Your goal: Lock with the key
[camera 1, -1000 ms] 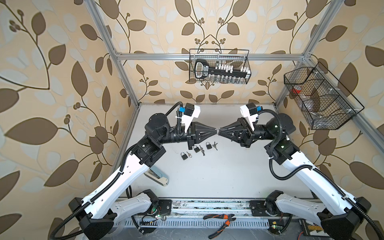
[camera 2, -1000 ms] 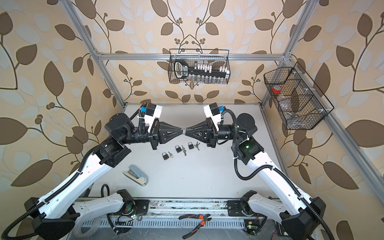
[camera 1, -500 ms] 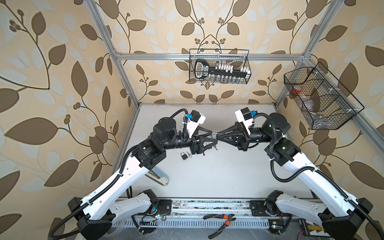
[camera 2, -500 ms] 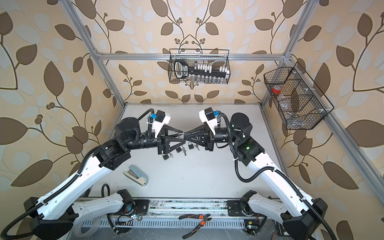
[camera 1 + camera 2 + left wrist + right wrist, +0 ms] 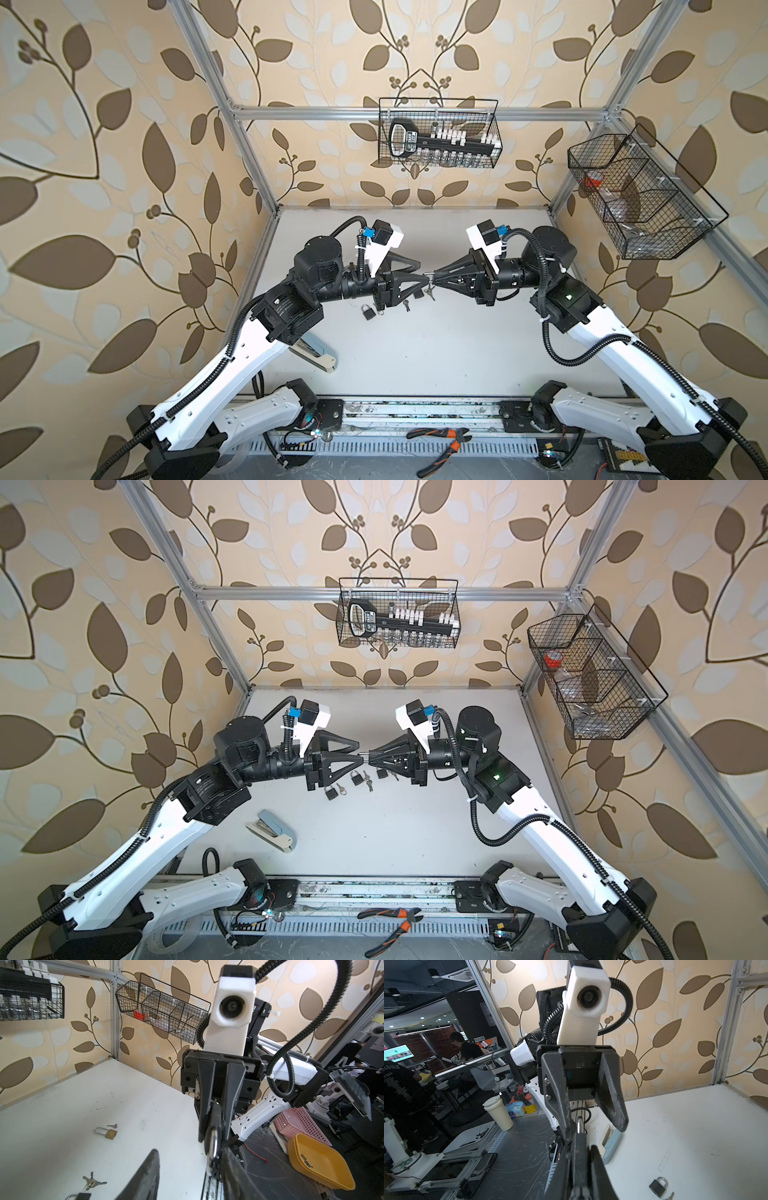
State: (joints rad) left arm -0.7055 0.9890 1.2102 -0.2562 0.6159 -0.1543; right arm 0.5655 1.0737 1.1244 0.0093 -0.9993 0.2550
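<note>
Two grippers meet tip to tip above the white table [image 5: 415, 353]. We see the right gripper [image 5: 437, 279] pressed tight on a black padlock [image 5: 216, 1122]. It pinches the body, and the padlock's shiny loop [image 5: 579, 1125] sticks out toward the left gripper [image 5: 422, 271]. The left gripper's fingers [image 5: 610, 1105] are spread apart and are not closed on the loop. The loop sits right by the tip of one finger. We cannot tell if it touches.

The keys [image 5: 367, 784] lie on the table just under the two grippers, mixed in with three loose padlocks [image 5: 355, 777]. In the left wrist view one is a brass padlock [image 5: 109, 1134] with a small key just beside it. We cannot tell if a key is in the padlock the right gripper holds.

A blue and white stapler [image 5: 272, 832] lies nearer the front of the table, on the left arm's side. Orange and black pliers [image 5: 403, 924] lie past the front edge, well apart from the padlocks.
</note>
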